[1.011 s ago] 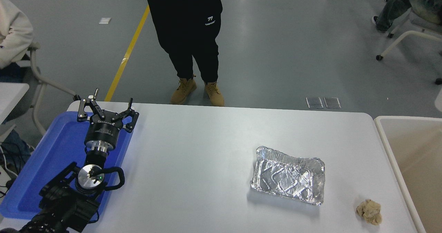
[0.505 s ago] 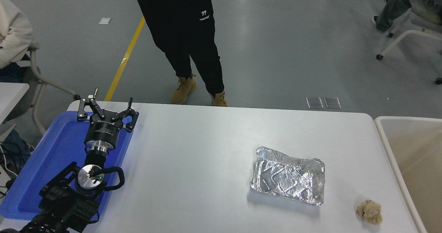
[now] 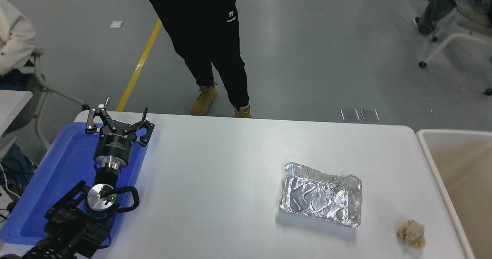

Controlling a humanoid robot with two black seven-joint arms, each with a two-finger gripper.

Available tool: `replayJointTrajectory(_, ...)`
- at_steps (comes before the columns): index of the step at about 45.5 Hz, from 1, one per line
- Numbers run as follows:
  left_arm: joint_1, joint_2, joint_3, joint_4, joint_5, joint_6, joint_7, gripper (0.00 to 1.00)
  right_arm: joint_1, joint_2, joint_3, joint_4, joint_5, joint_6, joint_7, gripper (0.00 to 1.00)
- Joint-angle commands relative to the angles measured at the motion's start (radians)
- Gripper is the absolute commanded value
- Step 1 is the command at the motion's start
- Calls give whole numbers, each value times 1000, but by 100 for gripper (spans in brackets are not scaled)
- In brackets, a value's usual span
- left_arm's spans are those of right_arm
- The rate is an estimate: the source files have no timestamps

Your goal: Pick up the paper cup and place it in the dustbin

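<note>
Standing person (image 3: 207,40) shifted feet; left gripper (image 3: 117,121) unmoved, fingers spread, empty.

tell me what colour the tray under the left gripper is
Blue. The tray sits at the table's left edge, seen in the head view.

lab floor: yellow line (image 3: 139,64), wheeled chair (image 3: 453,40)
</note>
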Motion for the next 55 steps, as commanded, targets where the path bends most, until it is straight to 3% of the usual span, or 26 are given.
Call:
replayJointTrajectory(1,1,0,0,0,0,0,0,100,-201,132,10,-160,172,-58,3,0)
replayJointTrajectory(17,0,0,0,0,0,0,0,100,-312,247,20,-200,256,-109,-2,0)
replayJointTrajectory(34,0,0,0,2,0,0,0,100,-340,293,20,-213,305,-121,-2,0)
replayJointTrajectory(35,0,0,0,0,0,0,0,100,-340,295,20,-213,307,-119,0,16)
replayJointTrajectory(36,0,0,0,0,0,0,0,100,-338,296,22,-214,308,-121,0,55)
replayJointTrajectory(37,0,0,0,0,0,1,0,100,-338,296,25,-214,314,-122,0,87)
replayJointTrajectory(38,0,0,1,0,0,1,0,100,-335,296,30,-213,324,-119,0,100)
replayJointTrajectory(55,0,0,1,0,0,0,0,100,-268,336,39,-194,348,-104,1,100)
